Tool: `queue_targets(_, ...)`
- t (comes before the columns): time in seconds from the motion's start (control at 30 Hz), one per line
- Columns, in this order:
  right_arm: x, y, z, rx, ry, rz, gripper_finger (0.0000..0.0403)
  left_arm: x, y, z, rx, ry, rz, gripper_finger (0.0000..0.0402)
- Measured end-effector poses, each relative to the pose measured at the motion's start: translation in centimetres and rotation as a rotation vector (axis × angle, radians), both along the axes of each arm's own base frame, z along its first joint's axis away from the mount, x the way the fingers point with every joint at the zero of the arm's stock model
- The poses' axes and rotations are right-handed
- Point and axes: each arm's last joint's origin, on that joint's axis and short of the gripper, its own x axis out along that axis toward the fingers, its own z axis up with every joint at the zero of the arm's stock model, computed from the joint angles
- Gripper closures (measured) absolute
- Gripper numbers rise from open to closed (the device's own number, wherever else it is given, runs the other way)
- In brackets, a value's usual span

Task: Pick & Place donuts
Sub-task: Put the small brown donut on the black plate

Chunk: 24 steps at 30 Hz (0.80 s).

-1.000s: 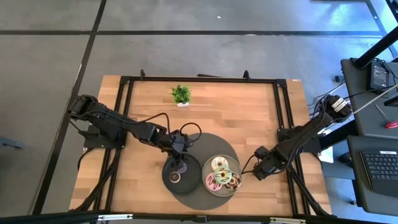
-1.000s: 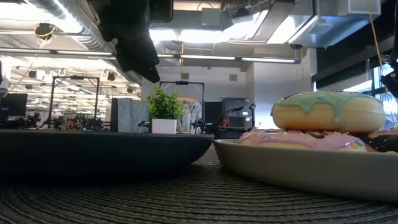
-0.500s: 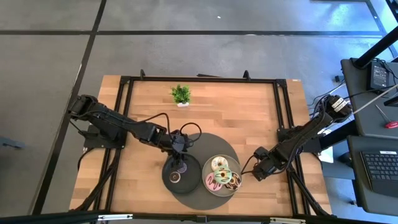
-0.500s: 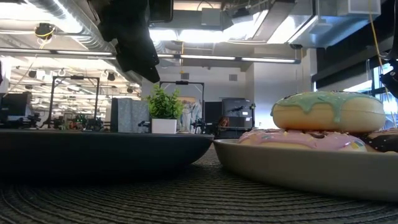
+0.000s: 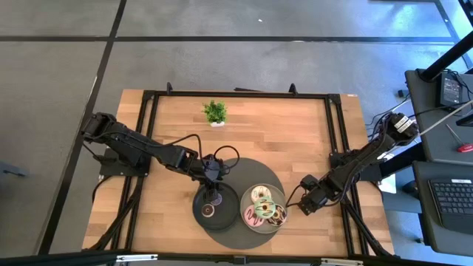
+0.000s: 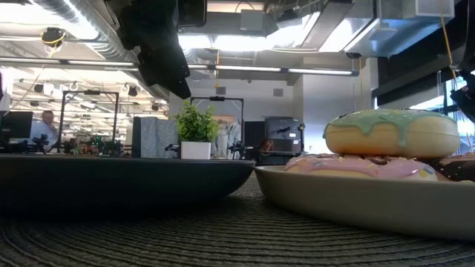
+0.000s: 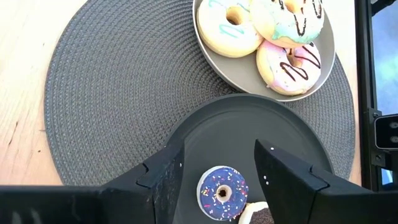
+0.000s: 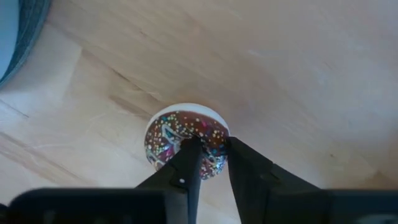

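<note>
A: Start big. Where does everything sit, taking the round mat (image 5: 235, 198) as the landmark?

B: The mat lies on the desk (image 5: 295, 133). Two plates rest on it: a dark plate (image 5: 216, 207) on its left part and a grey plate (image 5: 264, 208) on its right part. The grey plate holds the large donuts; from the left wrist I count a white one (image 7: 229, 26), a green one (image 7: 287, 18) and a pink one (image 7: 293, 61). The plant (image 5: 215, 111) stands well beyond the mat.

A: And the arms?

B: The left end effector (image 7: 217, 165) hangs over the dark plate, fingers apart and holding nothing, with a tiny purple donut (image 7: 222, 193) on the plate between them. The right end effector (image 8: 211, 163) is off the mat, just beside its right edge, low over bare desk.

A: Is it holding anything?

B: Its fingers are drawn close, tips astride one side of the ring of a tiny brown sprinkled donut (image 8: 186, 142) lying flat on the wood. I'd judge this a grasp in progress, not yet a secure hold.

A: What could go wrong?

B: With one tip at the hole and one outside the rim, closing further pinches only one side of the ring, so the donut may stay behind on lifting. It is small and light, so a tip could also flick it off across the wood.
</note>
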Motion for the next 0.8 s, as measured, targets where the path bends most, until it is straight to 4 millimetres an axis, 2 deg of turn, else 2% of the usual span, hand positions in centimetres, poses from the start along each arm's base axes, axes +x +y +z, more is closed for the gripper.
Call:
queue_targets(0.27,-0.1,-0.1,-0.5,0.014,-0.011,0.001,0.0371,0.0,0.0,0.0,-0.003,0.000,0.003,0.0208)
queue_targets(0.4,0.1,0.1,0.1,0.010,-0.008,0.012,0.0394,0.0,0.0,0.0,-0.012,0.002,0.013,0.0211)
queue_targets(0.6,1.8,0.0,3.4,-0.027,-0.015,0.101,0.0385,0.0,0.0,0.0,-0.021,0.004,0.012,0.0210)
queue_targets(0.8,5.7,-2.5,8.0,-0.132,-0.184,0.214,0.0380,0.0,-0.1,0.0,-0.037,0.008,0.002,0.0208)
